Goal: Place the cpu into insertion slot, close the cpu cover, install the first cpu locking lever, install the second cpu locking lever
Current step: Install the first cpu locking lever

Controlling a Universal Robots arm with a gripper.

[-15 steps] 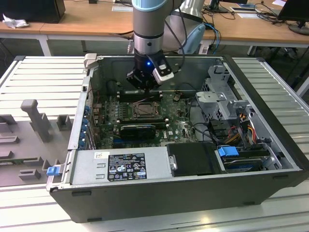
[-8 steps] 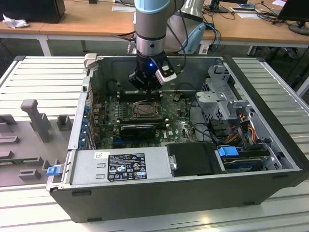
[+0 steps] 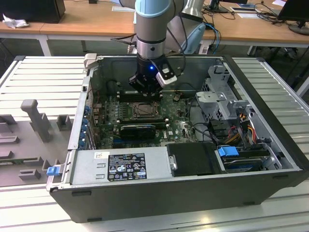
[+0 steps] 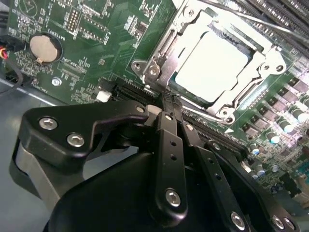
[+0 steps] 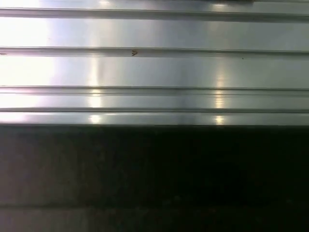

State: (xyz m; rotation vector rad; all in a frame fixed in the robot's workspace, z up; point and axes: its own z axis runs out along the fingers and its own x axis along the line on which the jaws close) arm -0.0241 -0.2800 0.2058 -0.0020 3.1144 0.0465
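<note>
The cpu (image 4: 212,63) shows its pale silver top, lying flat inside the insertion slot (image 4: 145,67) on the green board. The grey metal cpu cover (image 4: 195,21) lies down around the chip's edges. A thin locking lever (image 4: 161,46) runs along the socket side farthest from my fingers. My gripper (image 4: 170,102) is shut with its black fingers pressed together and nothing visible between them, tips just off the socket's corner. In the exterior view my gripper (image 3: 145,93) hangs over the far edge of the insertion slot (image 3: 145,110) inside the open case.
A long black slot (image 4: 212,133) lies right under the fingertips, and a coin battery (image 4: 42,48) sits further off. A long black card (image 3: 137,129), the power supply (image 3: 120,164), a drive cage (image 3: 222,96) with cables and the case walls (image 3: 79,116) surround the board.
</note>
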